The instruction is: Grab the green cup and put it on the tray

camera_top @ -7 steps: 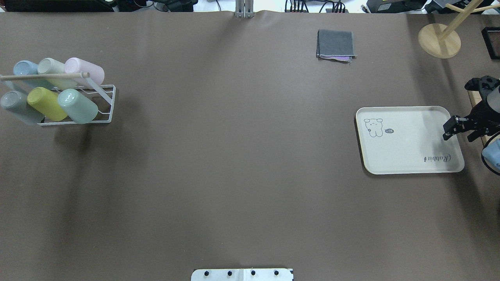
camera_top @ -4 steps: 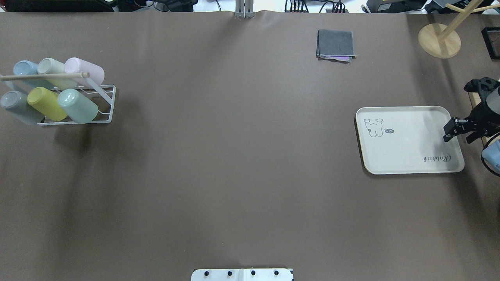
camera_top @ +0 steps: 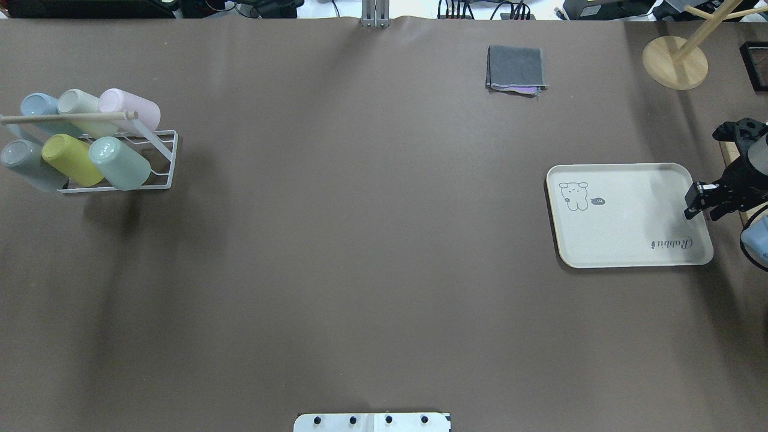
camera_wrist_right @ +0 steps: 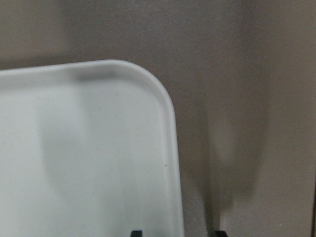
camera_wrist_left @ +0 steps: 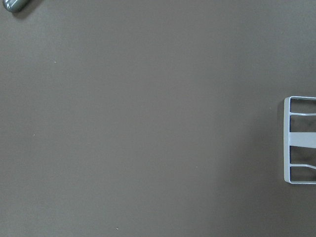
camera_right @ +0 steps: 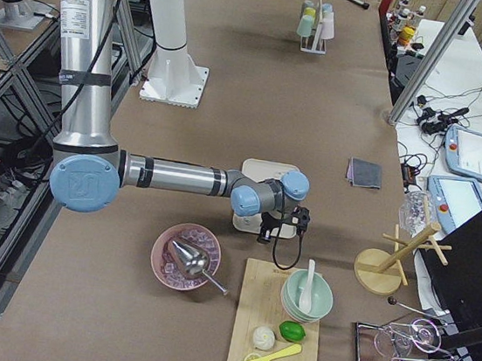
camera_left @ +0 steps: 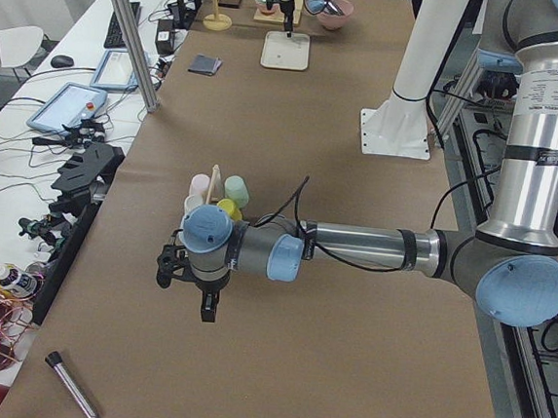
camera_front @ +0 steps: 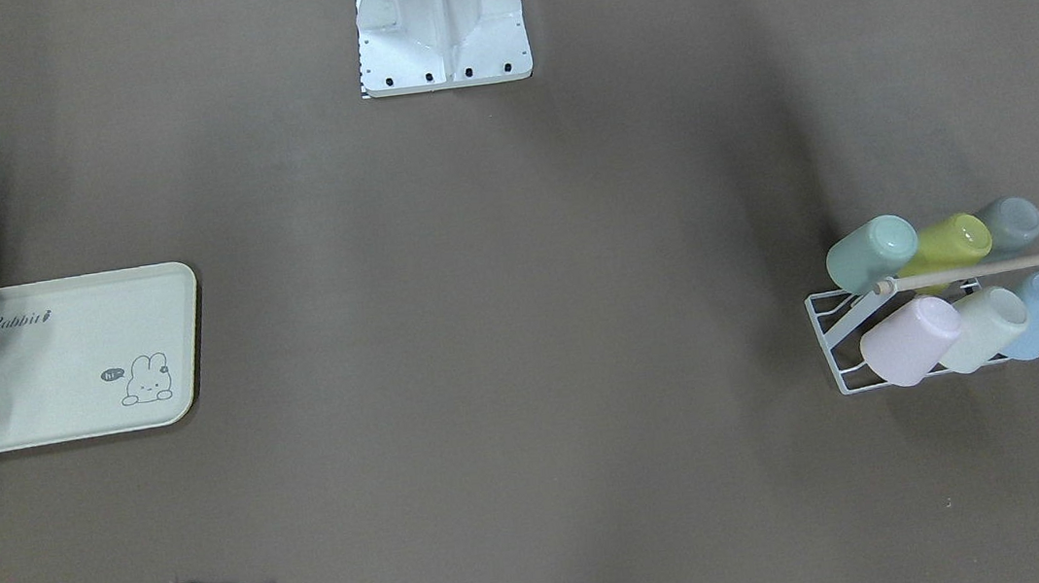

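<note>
The green cup (camera_top: 120, 163) lies tilted in the front row of a white wire rack (camera_top: 165, 157) at the table's left end, next to a yellow-green cup (camera_top: 72, 159). It also shows in the front view (camera_front: 870, 253) and the left view (camera_left: 237, 191). The cream tray (camera_top: 630, 234) with the rabbit print lies empty at the right. My right gripper (camera_top: 696, 201) hovers over the tray's right rim (camera_wrist_right: 170, 148), its fingertips (camera_wrist_right: 137, 232) apart and empty. My left gripper (camera_left: 209, 306) hangs over bare table just outside the rack. I cannot tell if it is open.
The rack holds several cups under a wooden bar (camera_top: 66, 117). A folded grey cloth (camera_top: 516, 69) and a wooden stand (camera_top: 675, 63) sit at the far side. A pink bowl (camera_right: 186, 257) and a cutting board (camera_right: 279, 335) with bowls lie beyond the tray.
My right gripper has stayed over the tray's right rim. The cups and the tray have not moved.
</note>
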Robot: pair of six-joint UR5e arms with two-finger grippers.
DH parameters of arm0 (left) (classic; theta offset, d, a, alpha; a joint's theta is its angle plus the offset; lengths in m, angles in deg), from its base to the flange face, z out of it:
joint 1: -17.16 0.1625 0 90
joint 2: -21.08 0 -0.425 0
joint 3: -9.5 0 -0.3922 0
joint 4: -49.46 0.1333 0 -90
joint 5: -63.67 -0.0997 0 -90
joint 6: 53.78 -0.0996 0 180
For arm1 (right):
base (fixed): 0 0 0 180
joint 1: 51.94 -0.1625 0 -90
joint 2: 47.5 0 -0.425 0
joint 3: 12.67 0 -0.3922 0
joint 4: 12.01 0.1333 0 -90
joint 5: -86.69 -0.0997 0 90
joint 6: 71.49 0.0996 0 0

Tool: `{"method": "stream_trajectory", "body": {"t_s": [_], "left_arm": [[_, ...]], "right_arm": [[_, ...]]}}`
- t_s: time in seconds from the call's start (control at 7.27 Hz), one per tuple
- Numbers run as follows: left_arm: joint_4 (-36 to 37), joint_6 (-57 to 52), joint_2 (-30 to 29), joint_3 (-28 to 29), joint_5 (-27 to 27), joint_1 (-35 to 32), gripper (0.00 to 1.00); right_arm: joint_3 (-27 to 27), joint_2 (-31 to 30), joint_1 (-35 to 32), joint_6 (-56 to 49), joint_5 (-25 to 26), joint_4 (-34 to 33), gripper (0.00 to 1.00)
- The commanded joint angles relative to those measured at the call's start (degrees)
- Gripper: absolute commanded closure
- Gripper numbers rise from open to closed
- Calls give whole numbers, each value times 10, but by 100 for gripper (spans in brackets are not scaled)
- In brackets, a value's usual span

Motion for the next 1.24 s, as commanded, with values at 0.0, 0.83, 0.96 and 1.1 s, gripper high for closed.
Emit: {"method": "stream_trajectory", "body": {"t_s": [0.0,0.83,0.96,1.1], "left_arm": [[0,0,0,0,0,0,2],[0,0,1,0,0,0,2],[0,0,1,1,0,0,2],[0,0,1,0,0,0,2]], "right_arm": [[0,-4,0,-1,0,0,52],[1,-6,-2,-5,0,0,71],[0,-8,-1,-6,0,0,71],[-2,-8,-2,-11,0,0,71]]}}
